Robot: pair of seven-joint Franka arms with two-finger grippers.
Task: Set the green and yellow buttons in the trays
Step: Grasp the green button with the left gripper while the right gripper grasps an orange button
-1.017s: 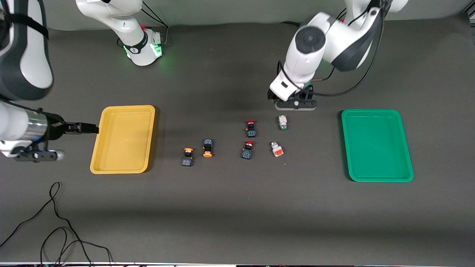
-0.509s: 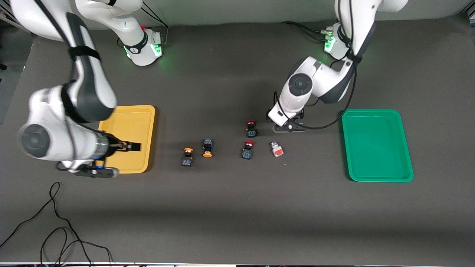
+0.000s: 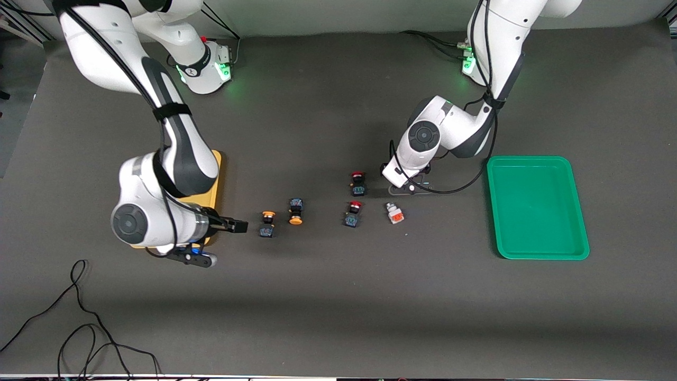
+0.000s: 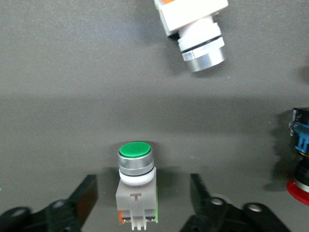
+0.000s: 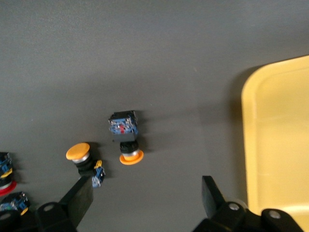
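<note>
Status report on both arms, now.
Left gripper jaws open around the green button, not gripping. Right gripper open, over table beside yellow tray. Green tray holds nothing.

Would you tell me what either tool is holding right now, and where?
Nothing is held: the left tool straddles the green button's white body, untouched; the right tool is open.

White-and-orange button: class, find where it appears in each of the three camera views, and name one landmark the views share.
Front view: the white-and-orange button lies on the table between the green tray and the nearer red-capped switch.
Left wrist view: it is cut off at the picture's edge, near the green-capped button.
Right wrist view: not in it.
Shared landmark, front and left wrist: the farther red-capped switch.
</note>
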